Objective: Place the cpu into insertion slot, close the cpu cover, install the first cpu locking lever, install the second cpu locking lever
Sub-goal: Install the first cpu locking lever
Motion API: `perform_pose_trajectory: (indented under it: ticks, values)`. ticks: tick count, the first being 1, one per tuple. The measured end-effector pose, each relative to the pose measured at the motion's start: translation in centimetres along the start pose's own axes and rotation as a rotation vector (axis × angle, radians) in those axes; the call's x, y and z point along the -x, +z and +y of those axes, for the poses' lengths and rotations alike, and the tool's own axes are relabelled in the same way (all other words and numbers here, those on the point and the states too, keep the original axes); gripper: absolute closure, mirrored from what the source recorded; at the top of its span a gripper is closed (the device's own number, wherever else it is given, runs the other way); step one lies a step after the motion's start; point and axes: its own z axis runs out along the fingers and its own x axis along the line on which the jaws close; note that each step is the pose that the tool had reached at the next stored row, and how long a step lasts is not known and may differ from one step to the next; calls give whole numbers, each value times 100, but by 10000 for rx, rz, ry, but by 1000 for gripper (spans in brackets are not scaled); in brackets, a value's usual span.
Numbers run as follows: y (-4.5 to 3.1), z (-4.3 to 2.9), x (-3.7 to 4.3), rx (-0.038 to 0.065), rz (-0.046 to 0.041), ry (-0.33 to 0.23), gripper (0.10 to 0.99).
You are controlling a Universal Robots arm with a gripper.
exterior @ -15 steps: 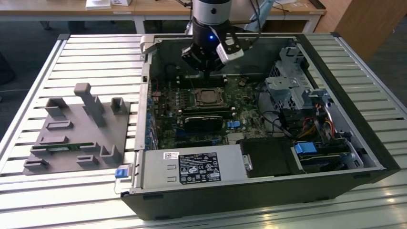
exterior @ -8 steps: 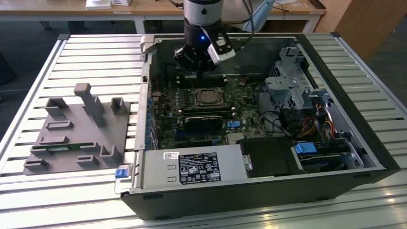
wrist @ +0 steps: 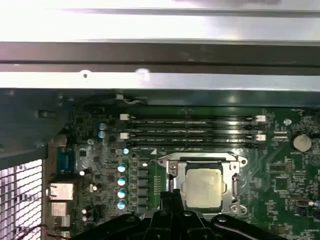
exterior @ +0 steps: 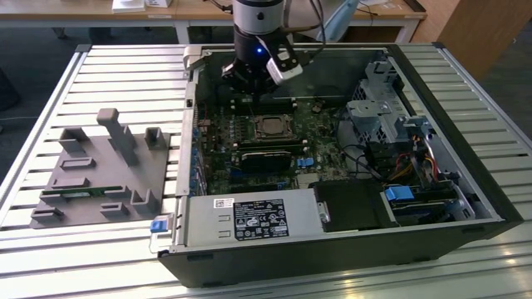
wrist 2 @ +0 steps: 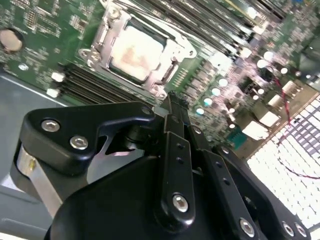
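The cpu (exterior: pixel 270 128) lies flat in the insertion slot (exterior: pixel 255 119) on the green board inside the open computer case. Its dull silver top (wrist: pixel 202 186) shows through the window of the cpu cover (wrist: pixel 236 186), which lies down around it. In the second wrist view the cpu (wrist 2: pixel 134 51) sits just beyond the tips of my black fingers (wrist 2: pixel 172 130). My gripper (wrist 2: pixel 171 101) is shut with nothing in it. It hangs above the board, a short way from the socket on the side towards the case's far wall (exterior: pixel 246 94).
Long black memory slots (wrist: pixel 190 131) run beside the socket. A black rectangular module (exterior: pixel 270 160) lies on its near side. A grey fixture rack (exterior: pixel 104 168) stands on the slatted table at the exterior view's left. The power supply (exterior: pixel 245 219) and drive cage (exterior: pixel 387 115) crowd the case.
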Motion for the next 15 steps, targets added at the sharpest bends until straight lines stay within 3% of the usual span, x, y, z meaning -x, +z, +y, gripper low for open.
perform_pose_trajectory:
  ticks: [9,15]
  values:
    - [9,24,-217,8,-8,-54,980]
    - [24,99,-274,14,-7,-76,980]
